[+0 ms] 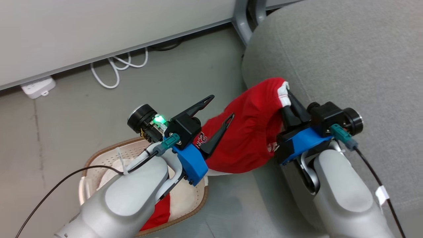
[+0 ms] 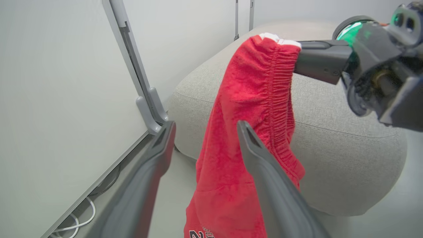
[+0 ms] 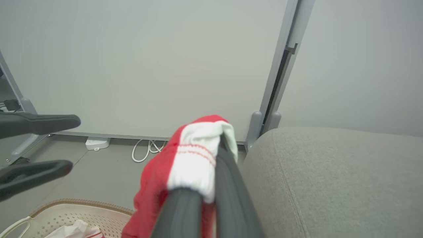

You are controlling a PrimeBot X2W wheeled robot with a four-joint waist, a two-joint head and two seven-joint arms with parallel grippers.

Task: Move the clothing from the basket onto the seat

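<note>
My right gripper (image 1: 288,92) is shut on the white-trimmed waistband of a red piece of clothing (image 1: 251,135), holding it at the rounded edge of the grey seat (image 1: 347,56). The cloth hangs down from there toward the basket (image 1: 99,157), where more red fabric (image 1: 162,215) lies. My left gripper (image 1: 222,106) stands open above the basket, beside the hanging cloth, with nothing pinched. In the left wrist view the clothing (image 2: 251,99) drapes just beyond my left gripper (image 2: 205,127), held by my right gripper (image 2: 300,54). The right wrist view shows my right gripper (image 3: 218,158) on the waistband (image 3: 198,158).
A white power strip (image 1: 38,87) and looped white cable (image 1: 115,66) lie on the grey floor by the pale wall panel. A grey partition post (image 1: 243,19) stands close behind the seat. The basket's rim (image 3: 82,205) holds crumpled white cloth (image 3: 76,228).
</note>
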